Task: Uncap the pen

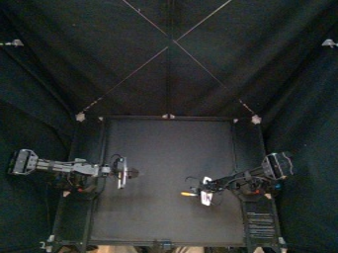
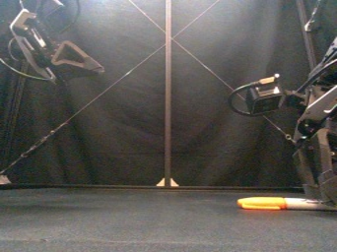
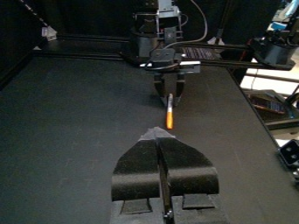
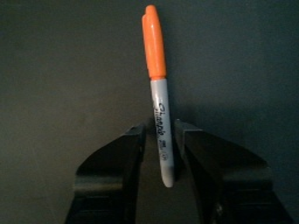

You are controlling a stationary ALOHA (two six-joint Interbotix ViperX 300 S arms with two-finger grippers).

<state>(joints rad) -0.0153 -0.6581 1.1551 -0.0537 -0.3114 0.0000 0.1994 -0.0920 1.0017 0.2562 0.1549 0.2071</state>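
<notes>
Top view: the table [image 1: 158, 168] is seen from high above, tilted toward the back curtain [image 1: 169, 59].
Front view: taken level from the table's front edge, with the pen [image 2: 279, 203] shown near, low at the right.
Left wrist view: directed across the table at the right gripper [image 3: 170, 87], some way off.
Right wrist view: held close along the pen.
Shared by all four views: the pen.

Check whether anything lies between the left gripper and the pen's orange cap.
Nothing visible does. Only bare table lies between the left gripper and the orange cap of the pen, which points toward it. The right gripper is at the white barrel, beyond the cap.
</notes>
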